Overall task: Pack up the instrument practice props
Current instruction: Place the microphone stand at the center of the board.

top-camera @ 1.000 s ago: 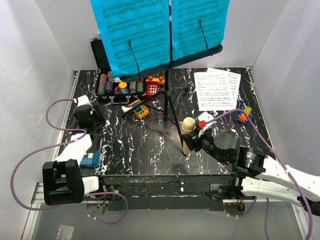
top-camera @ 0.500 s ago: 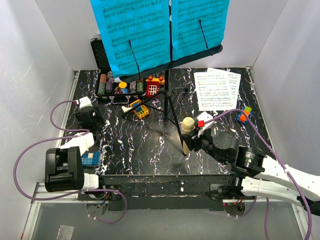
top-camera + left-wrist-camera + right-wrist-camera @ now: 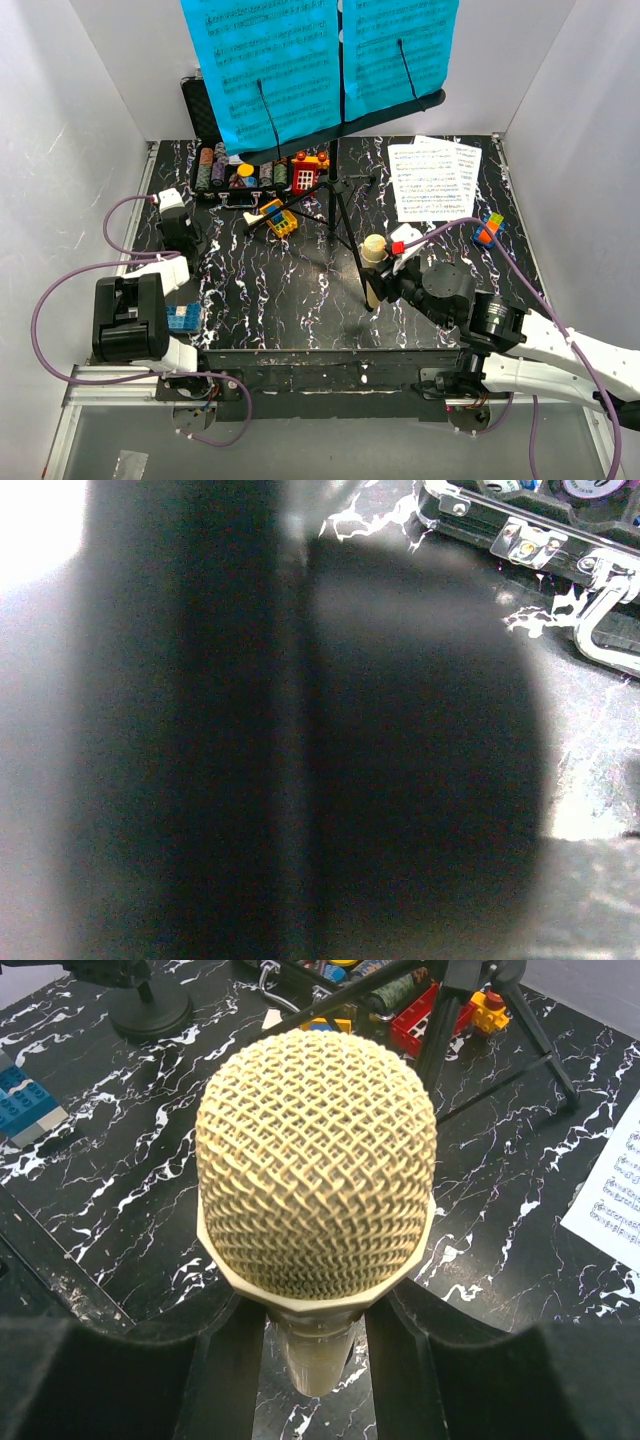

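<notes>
One microphone (image 3: 315, 1160) gripped by right end effector (image 3: 315, 1335), music stand (image 3: 334, 170) legs alongside | left end effector (image 3: 182, 240) unclear

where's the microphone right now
In the top view, the cream microphone is right of centre, gripped by the right gripper, beside the music stand's legs.
</notes>
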### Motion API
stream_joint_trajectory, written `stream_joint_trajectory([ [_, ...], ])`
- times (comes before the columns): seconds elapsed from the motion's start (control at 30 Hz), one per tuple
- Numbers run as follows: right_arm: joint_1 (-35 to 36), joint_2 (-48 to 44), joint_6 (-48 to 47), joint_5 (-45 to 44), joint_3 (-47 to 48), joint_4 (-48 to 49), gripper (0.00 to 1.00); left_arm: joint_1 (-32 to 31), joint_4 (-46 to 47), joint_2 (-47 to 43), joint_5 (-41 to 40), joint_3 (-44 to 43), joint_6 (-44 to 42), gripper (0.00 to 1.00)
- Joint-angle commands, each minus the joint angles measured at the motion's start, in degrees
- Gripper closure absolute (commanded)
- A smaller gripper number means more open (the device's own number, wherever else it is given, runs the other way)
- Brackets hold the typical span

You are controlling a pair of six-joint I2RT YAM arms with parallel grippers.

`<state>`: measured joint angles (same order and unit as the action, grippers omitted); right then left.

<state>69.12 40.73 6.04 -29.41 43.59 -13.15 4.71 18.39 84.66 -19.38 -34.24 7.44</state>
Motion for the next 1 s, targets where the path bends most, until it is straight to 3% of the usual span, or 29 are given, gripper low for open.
stream_joint_trajectory([
  [0.0, 0.22, 0.05, -0.59, -0.56, 0.62, 4.36, 0.99, -0.05, 0.68, -1.43, -1.10, -1.71, -0.67, 0.82],
  [0.2, 0.22, -0.12, -0.24, 0.14, 0.53, 4.45, 0.99, -0.05, -2.83, -3.62, -5.57, -1.89, -4.27, 1.00],
  [0.53, 0.31, -1.35, -0.07, 0.49, 0.35, 4.27, 0.99, 0.56, -4.77, -7.06, -13.05, -1.01, -6.65, 1.00],
  [0.77, 0.31, -2.32, -0.15, 0.49, 0.35, 3.74, 0.99, 4.25, -7.93, -5.30, -9.55, -1.35, -2.43, 1.00],
  [0.8, 0.22, -2.32, -0.15, 0.49, 0.35, 3.83, 0.99, 4.34, -8.80, -5.12, -9.10, -1.79, -1.74, 0.95],
  [0.93, 0.22, -2.23, -0.15, 0.49, 0.88, 3.66, 0.99, 4.34, -12.06, -7.05, -6.38, -1.97, 0.38, 0.49],
  [0.97, 0.22, -2.15, -0.15, 0.49, 0.97, 3.39, 0.99, 4.34, -13.63, -8.10, -5.85, -2.15, 0.64, 0.43],
])
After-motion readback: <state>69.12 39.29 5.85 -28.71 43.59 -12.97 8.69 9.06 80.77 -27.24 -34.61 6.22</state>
